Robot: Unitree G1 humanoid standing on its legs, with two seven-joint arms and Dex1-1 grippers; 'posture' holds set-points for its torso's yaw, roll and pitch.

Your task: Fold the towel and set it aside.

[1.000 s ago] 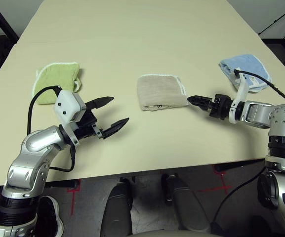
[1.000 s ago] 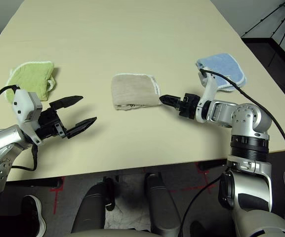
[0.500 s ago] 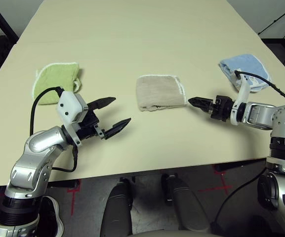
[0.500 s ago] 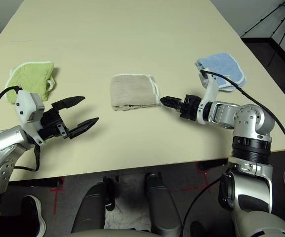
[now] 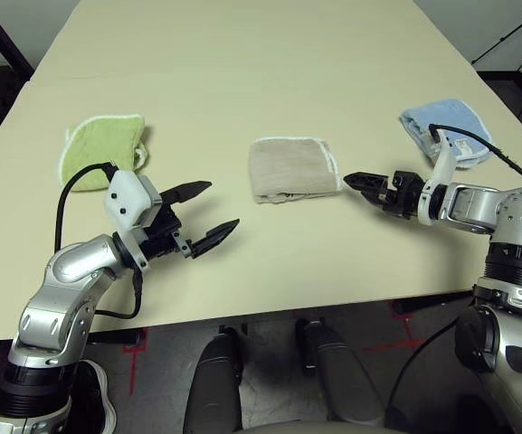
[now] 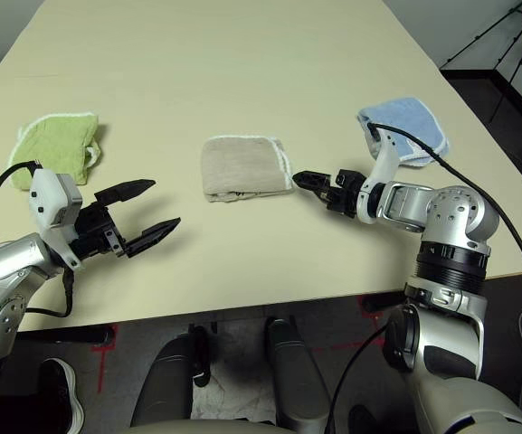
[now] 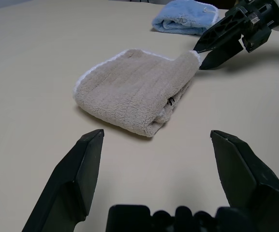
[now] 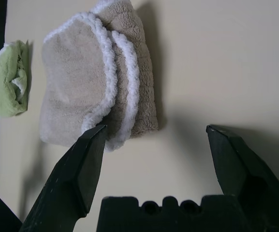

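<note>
The folded beige towel (image 5: pixel 291 168) lies at nine o'clock, just beside the right pincer (image 5: pixel 355 178), fingers parted and empty; the left pincer (image 5: pixel 208 215), released, waits farther off above the tabletop (image 5: pixel 242 63).

The towel's (image 7: pixel 138 92) dark motif (image 7: pixel 170 100) is too small to make out.

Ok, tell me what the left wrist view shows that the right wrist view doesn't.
Left wrist view alone: the light-blue towel and the right pincer, open, its tips just off the beige towel's corner. Right wrist view alone: the lime-green towel and the beige towel's stacked white-edged layers. Both: the folded beige towel lying on the table, and each arm's own open pincer, neither gripping it.
</note>
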